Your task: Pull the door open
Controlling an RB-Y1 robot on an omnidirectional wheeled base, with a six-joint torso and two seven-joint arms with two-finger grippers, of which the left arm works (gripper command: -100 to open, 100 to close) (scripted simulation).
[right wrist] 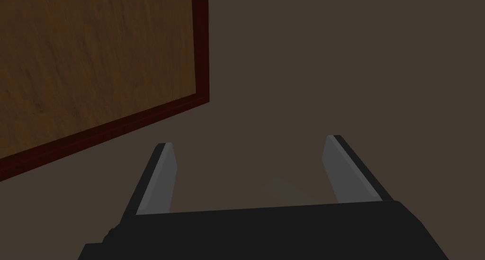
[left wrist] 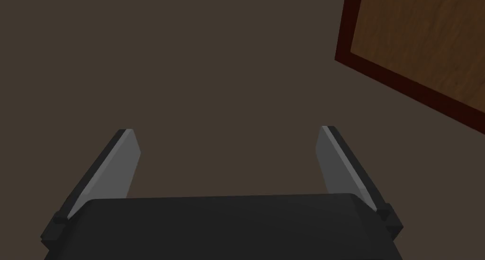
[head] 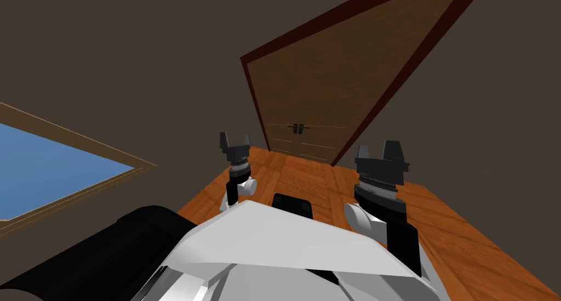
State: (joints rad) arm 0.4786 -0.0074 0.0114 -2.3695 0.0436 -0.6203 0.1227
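With left end effector and right end effector wide open, empty, I'd approach the door squarely, targeting its dark handle.

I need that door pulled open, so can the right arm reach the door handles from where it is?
Probably not yet. The right end effector is open and held close in; the dark handles sit on the wooden door farther ahead across wooden floor. Nothing stands between, so driving closer should help.
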